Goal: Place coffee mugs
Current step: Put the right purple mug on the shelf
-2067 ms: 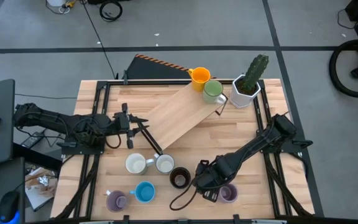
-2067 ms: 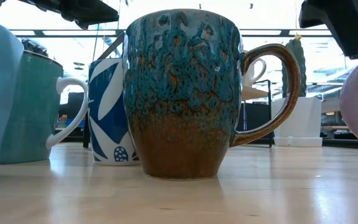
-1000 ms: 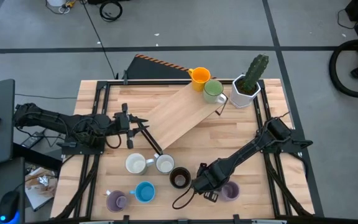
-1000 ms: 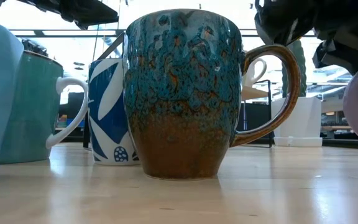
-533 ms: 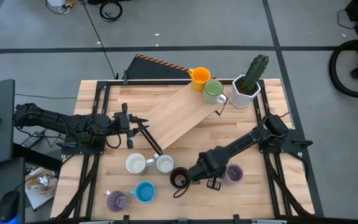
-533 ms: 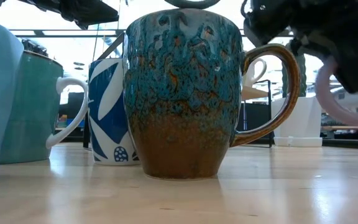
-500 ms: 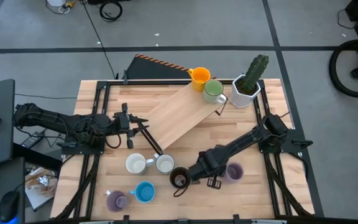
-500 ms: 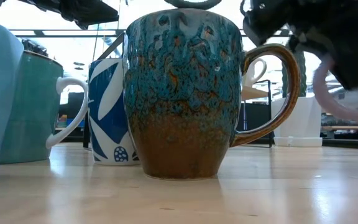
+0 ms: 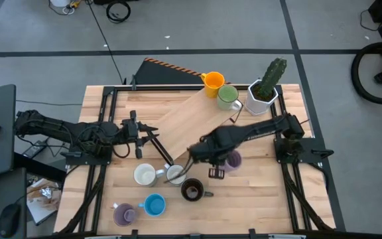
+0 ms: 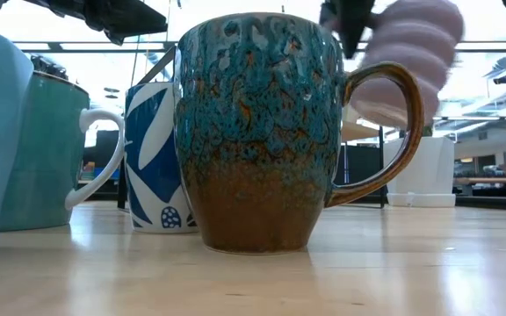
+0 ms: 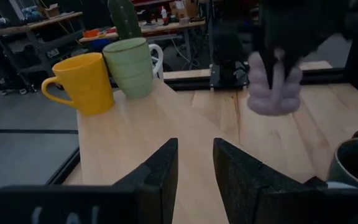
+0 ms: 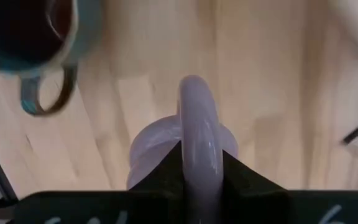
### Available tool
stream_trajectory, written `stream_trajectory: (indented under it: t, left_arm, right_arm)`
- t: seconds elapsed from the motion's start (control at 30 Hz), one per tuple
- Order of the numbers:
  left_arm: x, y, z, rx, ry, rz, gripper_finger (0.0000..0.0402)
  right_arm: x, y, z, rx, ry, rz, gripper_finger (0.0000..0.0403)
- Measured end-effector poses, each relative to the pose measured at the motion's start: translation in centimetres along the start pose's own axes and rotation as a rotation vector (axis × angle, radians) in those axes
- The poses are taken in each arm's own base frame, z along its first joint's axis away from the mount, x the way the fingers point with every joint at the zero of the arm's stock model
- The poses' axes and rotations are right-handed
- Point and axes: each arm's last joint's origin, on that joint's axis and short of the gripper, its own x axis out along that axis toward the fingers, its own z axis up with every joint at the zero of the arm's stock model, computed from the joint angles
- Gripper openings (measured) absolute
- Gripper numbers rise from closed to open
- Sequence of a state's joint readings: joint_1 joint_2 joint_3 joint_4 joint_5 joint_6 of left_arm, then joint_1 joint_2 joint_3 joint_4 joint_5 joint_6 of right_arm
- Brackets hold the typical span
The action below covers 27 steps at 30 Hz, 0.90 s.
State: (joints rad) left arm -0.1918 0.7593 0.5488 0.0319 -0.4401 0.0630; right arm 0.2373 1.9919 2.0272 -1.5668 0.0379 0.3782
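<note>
The right gripper (image 9: 219, 158) is clamped on the handle of a purple mug (image 9: 231, 159), and it hangs in the middle of the high view, clear of the table (image 9: 270, 206), just below the lower end of the slanted wooden board (image 9: 194, 123). The board runs from centre frame up toward the upper right, where an orange mug (image 9: 213, 81) and a green mug (image 9: 227, 97) already stand side by side next to the cactus pot (image 9: 262, 93). So the line that matters: the open stretch of board lies up and to the left of the carried mug, along the board's own long axis, and the right arm is the one on it. I'd judge the carry has to travel up to that stretch.

The left gripper (image 9: 140, 133) waits at centre left of the high view, fingers parted with a narrow gap, holding nothing.

The right wrist view shows what the overhead cannot: the two fingers pinch the handle loop of the purple mug (image 12: 194, 130) edge-on, body hanging beyond, with the dark brown mug (image 12: 27, 37) in its upper left corner. The left wrist view catches the purple mug (image 11: 273, 87) in the air at upper right. In the low view the dark brown mug (image 10: 262, 132) fills the middle and the purple one (image 10: 407, 61) is a blur at upper right, well off the wood
</note>
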Motion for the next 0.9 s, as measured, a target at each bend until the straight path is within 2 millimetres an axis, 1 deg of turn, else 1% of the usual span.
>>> stream_trajectory:
  t: [0.23,0.4,0.47,0.7,0.9]
  left_arm:
    - [0.0,0.0,-0.1,-0.019,0.005,0.000,0.0107]
    - [0.0,0.0,-0.1,-0.044,0.006,0.000,0.0107]
    - [0.0,0.0,-0.1,-0.053,0.006,0.000,0.0107]
    - [0.0,0.0,-0.1,-0.103,0.006,0.000,0.0107]
    - [0.0,0.0,0.0,-0.110,0.005,0.000,0.0107]
  right_arm:
    - [-3.5,-3.1,1.2,-0.078,-0.144,-0.016,0.0047]
    - [-6.2,-5.1,1.6,-0.102,-0.262,-0.089,0.0047]
    - [-6.8,-6.1,1.7,-0.108,-0.292,-0.116,0.0047]
    - [-6.7,-9.6,2.4,-0.095,-0.277,-0.170,0.0047]
    - [-6.5,-10.7,3.1,-0.121,-0.307,-0.177,0.0047]
